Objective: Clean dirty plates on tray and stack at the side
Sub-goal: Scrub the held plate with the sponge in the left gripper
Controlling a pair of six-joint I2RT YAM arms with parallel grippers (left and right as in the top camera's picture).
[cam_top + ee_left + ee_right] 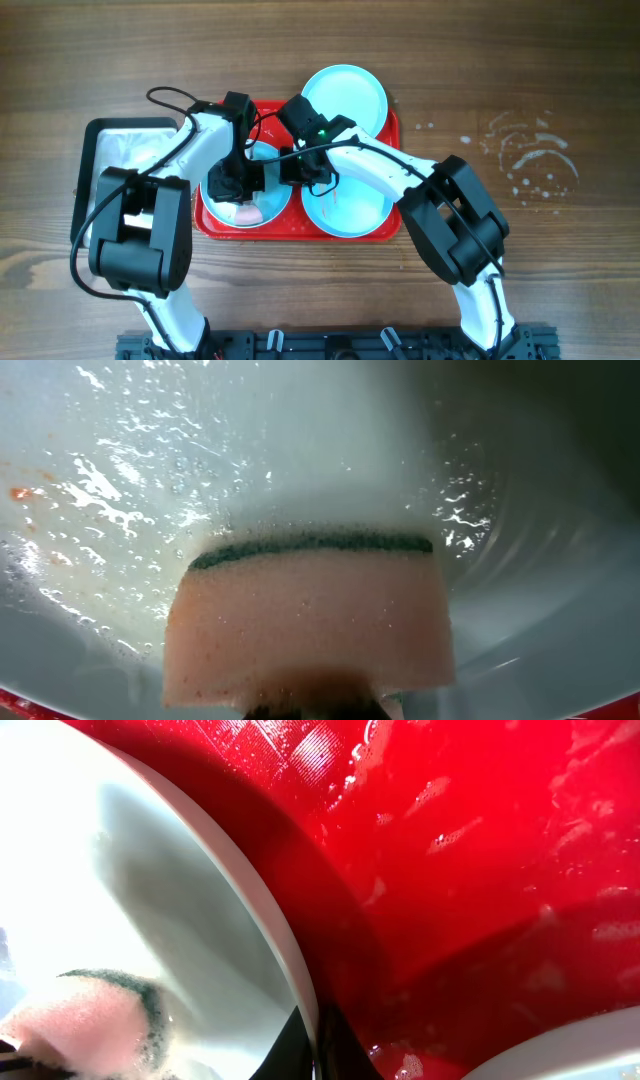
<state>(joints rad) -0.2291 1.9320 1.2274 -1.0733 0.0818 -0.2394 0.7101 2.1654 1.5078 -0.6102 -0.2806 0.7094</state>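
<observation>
Plates (346, 92): three, on red tray (298, 233)
Left pincer (238, 188): grasping pink sponge (310, 620), on plate (300, 450) below
Right pincer (302, 172): clenched on that plate's rim

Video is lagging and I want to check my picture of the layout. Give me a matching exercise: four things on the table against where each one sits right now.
Things:
1. sponge
2. far plate
3. metal pan
4. wet streaks

Places:
A. on bare wood, right of the tray
B. on the table, left of the tray
C. pressed on the left plate, held by the left gripper
D. sticking out past the tray's far edge

Pairs: 1-C, 2-D, 3-B, 4-A
</observation>
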